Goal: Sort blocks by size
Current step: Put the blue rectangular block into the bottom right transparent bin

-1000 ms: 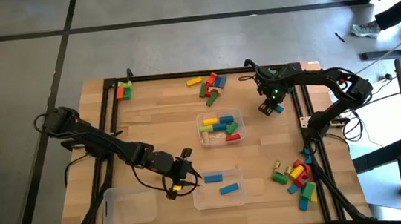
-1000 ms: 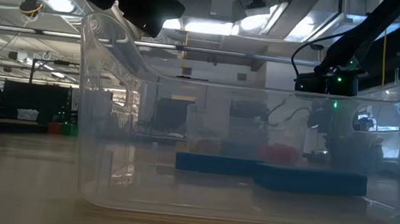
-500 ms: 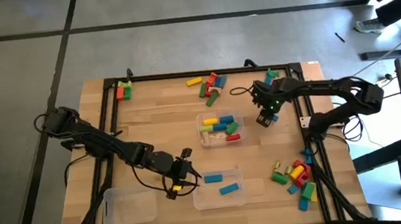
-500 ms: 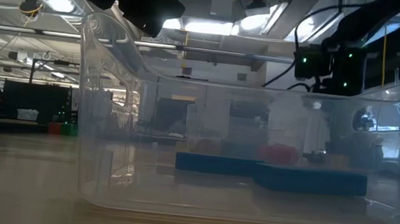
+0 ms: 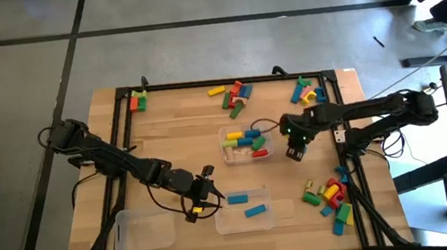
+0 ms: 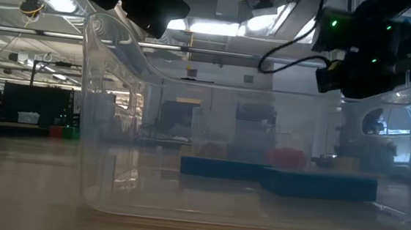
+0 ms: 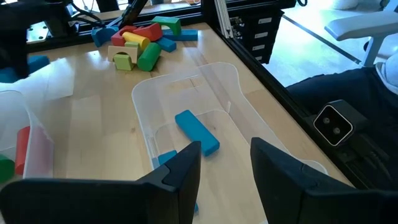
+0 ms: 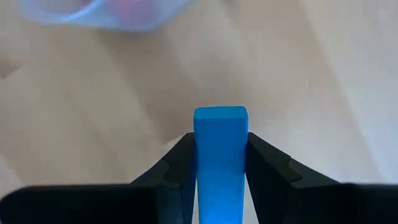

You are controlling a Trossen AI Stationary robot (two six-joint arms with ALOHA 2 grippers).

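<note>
An empty clear tray (image 5: 144, 231) sits at the near left. The left gripper (image 5: 212, 195), fingers parted around nothing, hovers beside a second tray (image 5: 245, 208) holding two blue blocks (image 5: 255, 211). A middle tray (image 5: 246, 142) holds mixed blocks. Just beside it, the right gripper (image 5: 294, 151) clamps a blue block (image 8: 219, 158).

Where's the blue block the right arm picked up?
The blue wooden block is clamped in the right end effector, above bare table just right of the middle clear plastic tray.
</note>
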